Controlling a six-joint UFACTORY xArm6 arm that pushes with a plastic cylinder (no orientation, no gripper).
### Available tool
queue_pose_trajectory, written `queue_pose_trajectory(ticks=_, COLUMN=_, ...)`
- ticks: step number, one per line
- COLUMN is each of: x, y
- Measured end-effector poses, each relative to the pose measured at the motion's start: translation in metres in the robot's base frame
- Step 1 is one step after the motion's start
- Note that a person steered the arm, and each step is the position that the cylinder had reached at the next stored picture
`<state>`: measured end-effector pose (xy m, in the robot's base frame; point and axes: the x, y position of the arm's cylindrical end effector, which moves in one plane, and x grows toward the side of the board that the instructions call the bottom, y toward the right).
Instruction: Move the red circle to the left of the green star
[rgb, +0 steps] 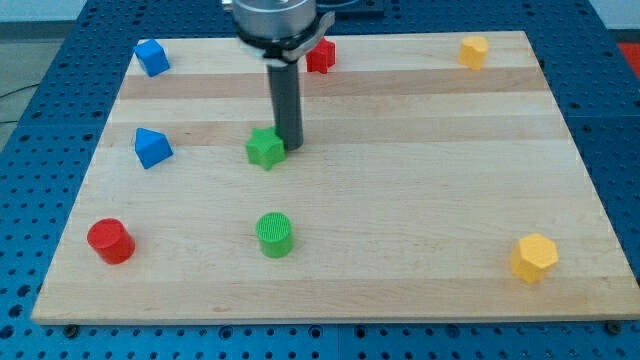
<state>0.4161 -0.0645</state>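
Observation:
The red circle (110, 241), a short red cylinder, stands near the board's lower left corner. The green star (265, 148) lies left of the board's middle, well up and to the right of the red circle. My tip (290, 146) rests on the board at the green star's right side, touching or almost touching it. The rod rises straight up from there to the arm at the view's top.
A green cylinder (274, 234) stands below the star. Two blue blocks lie at the left: one (152, 148) level with the star, one (151, 57) near the top left corner. A red block (321, 55) sits behind the rod. Yellow blocks lie top right (473, 51) and bottom right (534, 257).

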Motion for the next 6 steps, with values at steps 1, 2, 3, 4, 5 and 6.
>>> queue_pose_trajectory(ticks=1, x=0.022, y=-0.031)
queue_pose_trajectory(ticks=2, x=0.023, y=-0.048)
queue_pose_trajectory(ticks=3, x=0.027, y=-0.078)
queue_pose_trajectory(ticks=4, x=0.032, y=-0.08)
queue_pose_trajectory(ticks=5, x=0.052, y=-0.07)
queue_pose_trajectory(ticks=6, x=0.122, y=-0.047)
